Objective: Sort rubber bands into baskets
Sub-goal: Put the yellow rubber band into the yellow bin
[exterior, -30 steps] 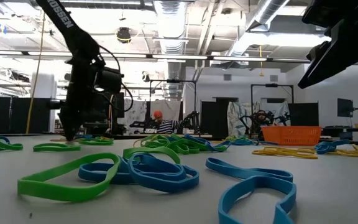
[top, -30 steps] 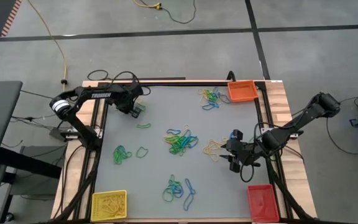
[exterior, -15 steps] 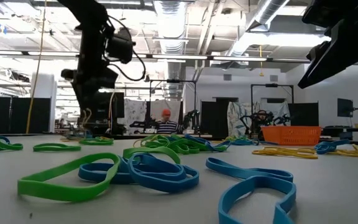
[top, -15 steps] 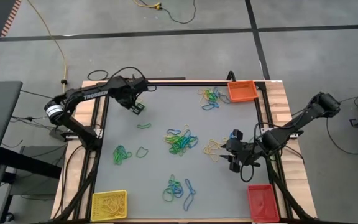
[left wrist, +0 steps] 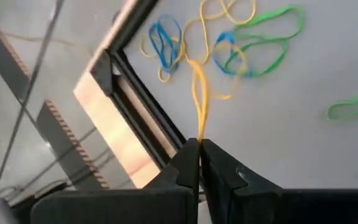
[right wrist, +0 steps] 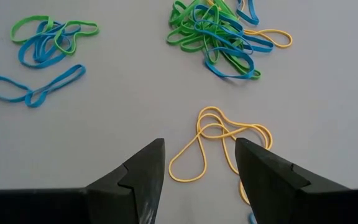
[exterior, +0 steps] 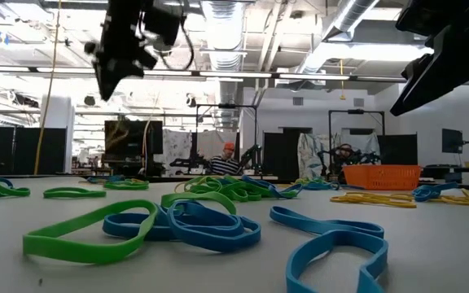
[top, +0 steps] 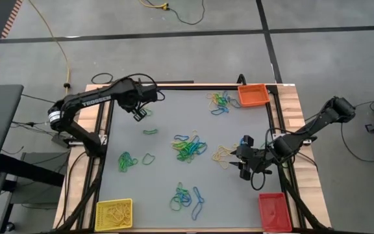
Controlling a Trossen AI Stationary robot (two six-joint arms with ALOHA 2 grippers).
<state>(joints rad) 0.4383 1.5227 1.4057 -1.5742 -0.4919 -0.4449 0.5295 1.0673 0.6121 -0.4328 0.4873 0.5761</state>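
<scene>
Left gripper (left wrist: 199, 149): jaws clenched on a yellow rubber band (left wrist: 199, 99), which hangs stretched from the fingertips; raised above the table (top: 167, 123), over the corner far from the orange basket (top: 252, 95) along the same edge. Seen high in the low view (exterior: 124, 49), clear of the surface.

Right gripper (right wrist: 199, 163): jaws released and spread, nothing between them; poised above a bunch of yellow bands (right wrist: 219, 146), roughly midway between the orange basket and the red basket (top: 273, 210) along that side of the table. Shown in the high view at (top: 242, 162).

Central heap of green, blue and yellow bands (top: 189, 147): mid-table, well apart from the orange basket, just beyond the yellow bunch from the right gripper.

Mixed cluster (top: 219, 103): just beside the orange basket, on the table.

Green cluster (top: 127, 160) and single green band (top: 150, 131): toward the left arm's side, far from the orange basket.

Blue and green group (top: 187, 197): near the table edge opposite the orange basket, between the yellow basket (top: 113, 214) and the red basket.

Yellow basket: corner diagonally opposite the orange basket, holding yellow bands. Contents of the orange and red baskets cannot be told.
</scene>
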